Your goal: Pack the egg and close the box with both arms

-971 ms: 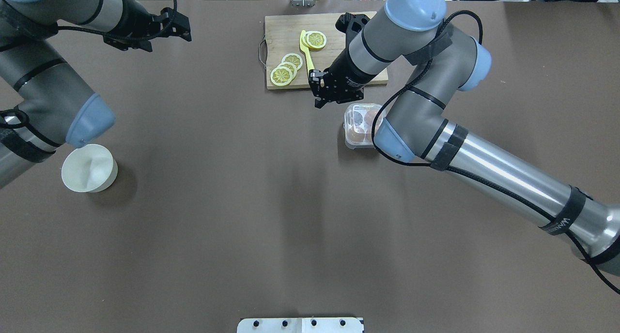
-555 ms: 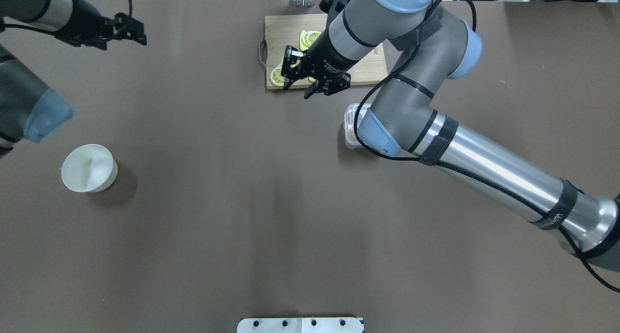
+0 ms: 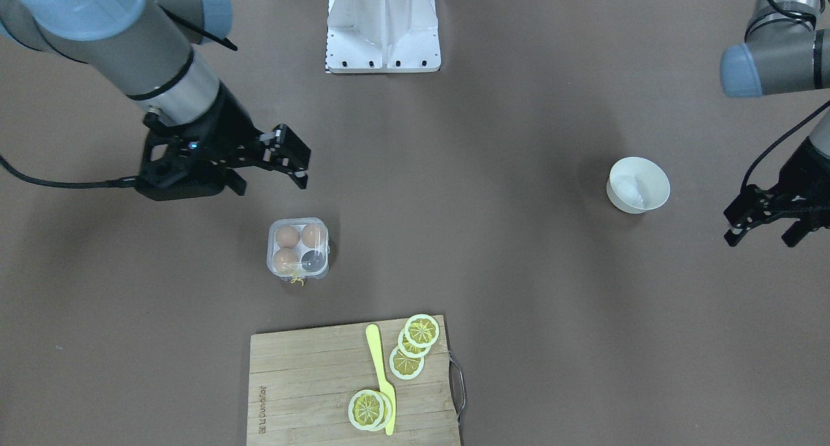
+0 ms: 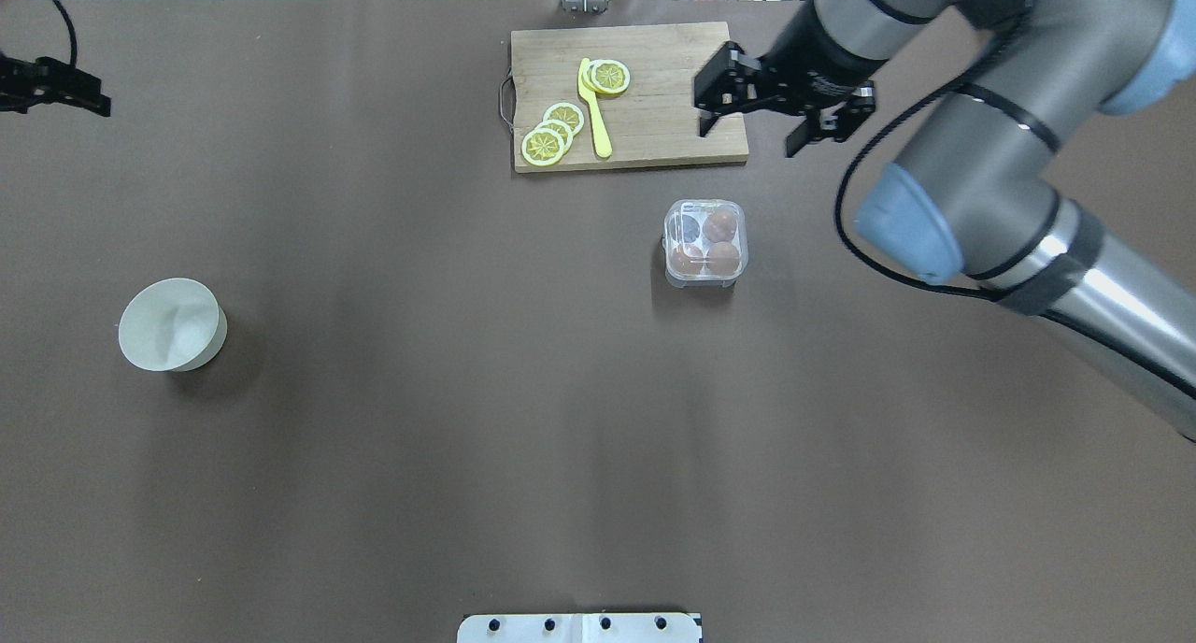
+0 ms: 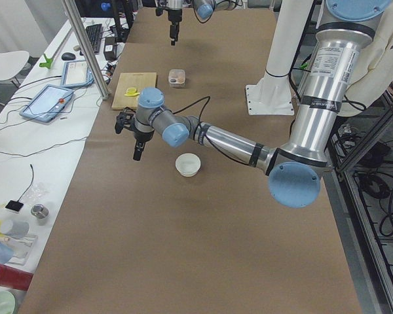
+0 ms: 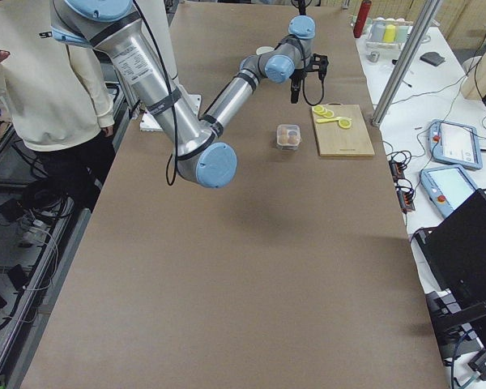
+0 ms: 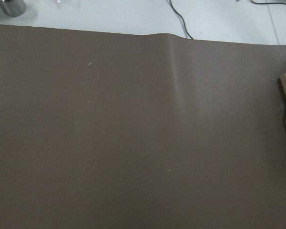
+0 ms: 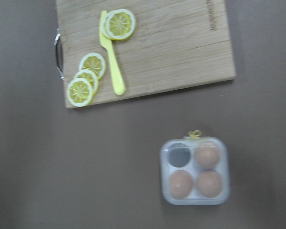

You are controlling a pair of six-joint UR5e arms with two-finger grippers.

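Three eggs [image 8: 207, 156] lie blurred inside the box [image 8: 195, 202].

The right arm [image 4: 990, 148] is made of matt grey joint housings closed by round light-blue caps [image 4: 902, 222], joined to a polished silver tube [image 4: 1121, 311]. Black fabric straps [image 4: 1051, 274] wrap it, binding a thin black cable [image 4: 839, 208] that loops free near the wrist. The left arm [image 5: 327, 85] has the same grey, silver and blue finish, and its silver tube bears a printed label [image 5: 327, 60] too small to read. The right gripper [image 4: 747, 140] and the left gripper [image 3: 760, 237] are black and angular, each with two blocky fingers [image 4: 710, 101]. The base block [image 3: 382, 37] is white, with a row of dark screw holes along its edge.
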